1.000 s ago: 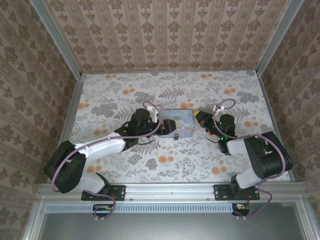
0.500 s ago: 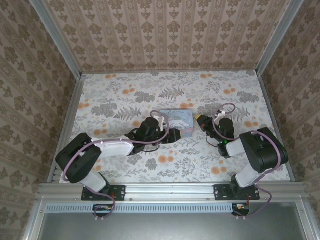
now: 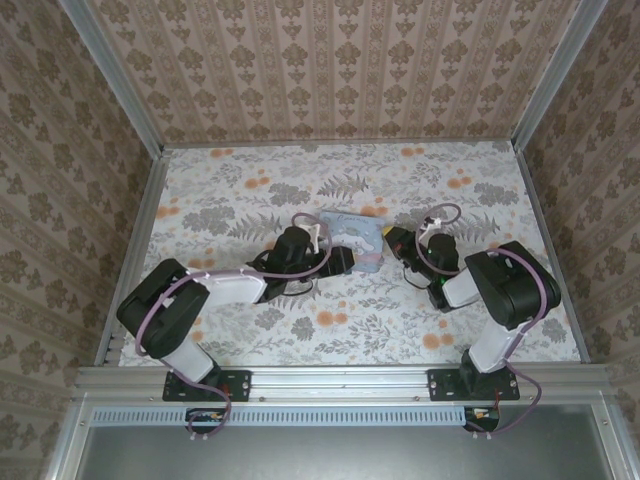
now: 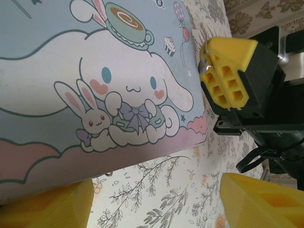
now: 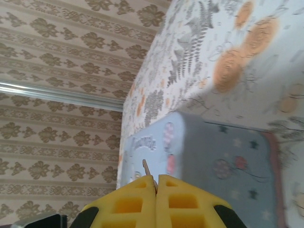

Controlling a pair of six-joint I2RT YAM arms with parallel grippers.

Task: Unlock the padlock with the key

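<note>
The pale blue cartoon tin point(image 3: 354, 236) lies mid-table; its printed lid point(image 4: 104, 90) shows large in the left wrist view. My left gripper point(image 3: 343, 263) sits low at the tin's near edge, open, its yellow fingers point(image 4: 259, 202) wide apart with bare tablecloth between them point(image 4: 156, 202). My right gripper point(image 3: 394, 239) is just right of the tin, shut on the key, whose thin blade point(image 5: 147, 167) sticks out past the fingertips point(image 5: 156, 179) toward the tin point(image 5: 223, 161). That right gripper point(image 4: 229, 78) also appears in the left wrist view. The padlock is hidden.
Flowered tablecloth point(image 3: 400, 320) covers the table, with papered walls point(image 3: 330, 70) at the back and sides and a metal rail point(image 3: 340, 380) along the near edge. Both arms lie low, left arm point(image 3: 210, 290) and right arm point(image 3: 500, 285), flanking the tin.
The left arm came down at the tin's near edge. The right gripper moved down beside the tin. The tin has turned slightly.
</note>
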